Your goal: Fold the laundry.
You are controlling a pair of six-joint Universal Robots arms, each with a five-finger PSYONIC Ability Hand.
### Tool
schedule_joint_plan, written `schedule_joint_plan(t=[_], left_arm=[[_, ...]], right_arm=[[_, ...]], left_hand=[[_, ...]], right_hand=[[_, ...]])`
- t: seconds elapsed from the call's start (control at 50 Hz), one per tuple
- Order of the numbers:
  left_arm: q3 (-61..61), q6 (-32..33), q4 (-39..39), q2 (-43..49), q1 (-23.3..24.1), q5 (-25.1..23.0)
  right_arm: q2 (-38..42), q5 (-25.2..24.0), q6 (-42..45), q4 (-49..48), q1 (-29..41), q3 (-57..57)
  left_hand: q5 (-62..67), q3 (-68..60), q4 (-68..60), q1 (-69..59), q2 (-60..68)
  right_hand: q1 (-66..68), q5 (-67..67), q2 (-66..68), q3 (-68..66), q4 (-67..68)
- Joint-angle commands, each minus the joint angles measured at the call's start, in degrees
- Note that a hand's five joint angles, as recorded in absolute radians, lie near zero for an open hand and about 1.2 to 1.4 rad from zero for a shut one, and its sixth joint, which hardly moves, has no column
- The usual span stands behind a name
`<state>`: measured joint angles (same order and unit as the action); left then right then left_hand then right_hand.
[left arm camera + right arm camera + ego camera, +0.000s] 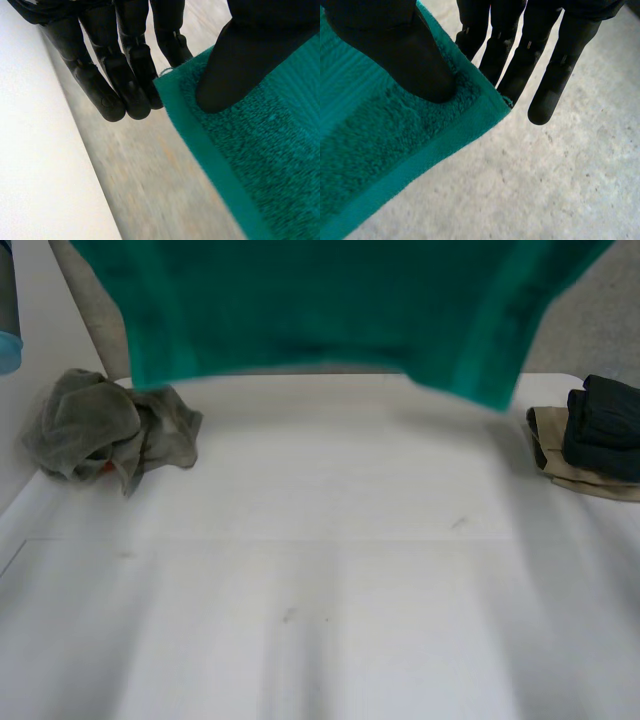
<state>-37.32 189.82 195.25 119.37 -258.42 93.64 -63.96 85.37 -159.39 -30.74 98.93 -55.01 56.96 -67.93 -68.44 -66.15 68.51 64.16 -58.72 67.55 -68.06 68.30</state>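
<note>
Two corners of the green towel (330, 300) are pinched between thumb and fingers, by the left hand (112, 90) and the right hand (420, 65). It hangs over the table's (330, 570) far side, long axis crosswise.

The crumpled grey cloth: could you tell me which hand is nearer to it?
Left, probably. The left hand pinches the green towel's corner on the grey cloth's side; the right hand pinches the far corner.

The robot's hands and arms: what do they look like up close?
Both hands are matte black machine parts. The left hand has long, segmented fingers with rounded tips and a thick, blunt thumb; the right hand looks alike, with small pale spots along its fingers. The left arm is grey with a light-blue cap.
</note>
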Motion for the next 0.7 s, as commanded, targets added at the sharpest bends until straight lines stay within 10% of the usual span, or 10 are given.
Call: schedule_joint_plan(t=[0.02,0.4,0.7], left_arm=[[-4.6,-1.0,-0.5,1.4,0.2,-2.1],[-26.1,13.3,-12.4,10.3,2.6,-5.1],[-51.6,33.7,-42.3,-5.3,2.7,-3.6]], right_arm=[[0.6,-2.3,-0.5,3.1,0.9,-2.5],[13.1,-4.4,13.2,27.8,0.8,-9.6],[-2.9,-4.1,45.7,54.7,-9.5,-34.6]], left_hand=[[13.0,-12.1,-11.6,-13.9,11.5],[13.0,-12.1,-11.6,-13.9,11.5],[13.0,-12.1,-11.6,-13.9,11.5]], right_hand=[[15.8,-11.3,12.5,-11.9,11.7],[15.8,-11.3,12.5,-11.9,11.7],[15.8,-11.3,12.5,-11.9,11.7]])
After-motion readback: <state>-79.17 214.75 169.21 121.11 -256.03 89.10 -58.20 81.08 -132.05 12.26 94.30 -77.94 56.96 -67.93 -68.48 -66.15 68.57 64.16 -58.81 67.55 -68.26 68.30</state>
